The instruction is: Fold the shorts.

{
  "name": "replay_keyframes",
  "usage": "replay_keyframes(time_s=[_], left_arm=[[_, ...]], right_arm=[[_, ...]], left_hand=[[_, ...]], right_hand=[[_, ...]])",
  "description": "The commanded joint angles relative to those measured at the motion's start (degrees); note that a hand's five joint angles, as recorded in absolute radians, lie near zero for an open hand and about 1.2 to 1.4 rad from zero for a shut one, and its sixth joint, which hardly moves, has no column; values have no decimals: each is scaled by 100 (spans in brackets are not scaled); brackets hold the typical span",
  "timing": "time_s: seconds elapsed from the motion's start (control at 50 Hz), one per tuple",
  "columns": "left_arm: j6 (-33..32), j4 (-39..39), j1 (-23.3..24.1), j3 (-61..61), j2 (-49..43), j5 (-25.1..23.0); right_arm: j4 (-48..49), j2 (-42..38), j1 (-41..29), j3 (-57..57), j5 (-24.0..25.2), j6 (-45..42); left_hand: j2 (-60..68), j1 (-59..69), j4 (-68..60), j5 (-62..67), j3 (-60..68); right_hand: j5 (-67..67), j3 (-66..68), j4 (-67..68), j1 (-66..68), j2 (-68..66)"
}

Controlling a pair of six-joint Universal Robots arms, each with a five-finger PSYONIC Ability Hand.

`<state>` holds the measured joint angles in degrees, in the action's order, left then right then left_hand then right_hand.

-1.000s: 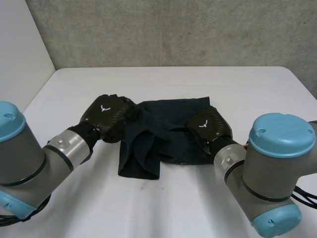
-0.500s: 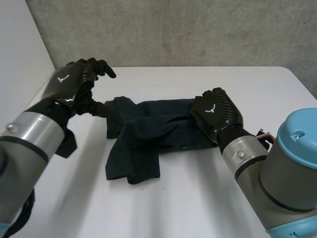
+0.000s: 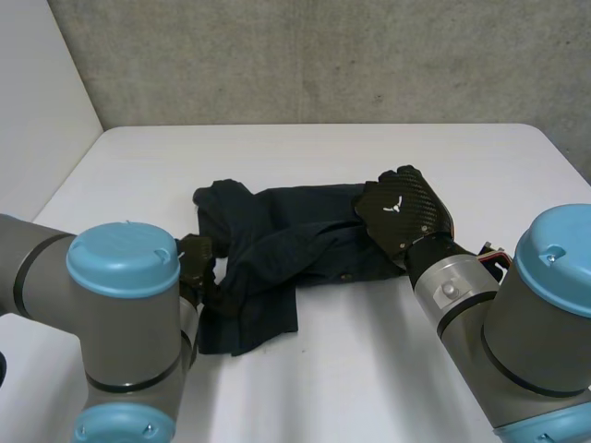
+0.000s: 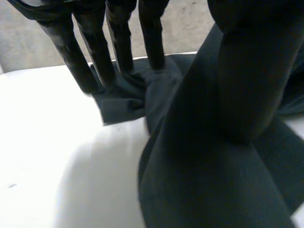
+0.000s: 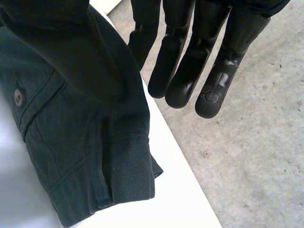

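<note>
Dark shorts (image 3: 305, 231) lie rumpled mid-worktop (image 3: 369, 369), long axis side to side.
Left hand (image 3: 196, 263) presses straight fingers (image 4: 121, 47) on the left end, whose leg points nearward; right hand (image 3: 402, 217) holds the right end off the worktop between thumb and fingers (image 5: 223, 71).

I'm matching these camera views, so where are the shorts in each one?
Head view: shorts lie crumpled on the white table.
Left wrist view: shorts at the fingertips of the left hand.
Right wrist view: shorts held in the right hand, button showing.
Shared landmark: the white table.
</note>
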<state>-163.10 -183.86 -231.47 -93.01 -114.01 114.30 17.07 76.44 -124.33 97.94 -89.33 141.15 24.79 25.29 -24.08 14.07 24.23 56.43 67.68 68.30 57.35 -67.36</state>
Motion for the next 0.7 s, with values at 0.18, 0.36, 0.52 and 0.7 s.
replay_keyframes(time_s=[0.18, 0.36, 0.52, 0.7], left_arm=[[-2268, 474, -838, 327, 2144, -1541], [-3886, 1131, -996, 1108, 3597, -2105], [-4229, 1485, -988, 1197, 2142, -2096], [-4810, 1222, -1049, 2320, -356, -2017]], right_arm=[[-1483, 1003, 128, -1475, -14, -52], [-3929, 864, 383, -4000, -14, 27], [-5143, -498, 410, -4643, 56, -8], [-5074, -2150, 410, -4968, -14, 9]], left_hand=[[5521, 5471, -5592, 5593, 5577], [5521, 5471, -5592, 5593, 5577], [5521, 5471, -5592, 5593, 5577], [5521, 5471, -5592, 5593, 5577]], right_hand=[[1357, 1232, 1170, 2265, -1264], [1357, 1232, 1170, 2265, -1264], [1357, 1232, 1170, 2265, -1264], [1357, 1232, 1170, 2265, -1264]])
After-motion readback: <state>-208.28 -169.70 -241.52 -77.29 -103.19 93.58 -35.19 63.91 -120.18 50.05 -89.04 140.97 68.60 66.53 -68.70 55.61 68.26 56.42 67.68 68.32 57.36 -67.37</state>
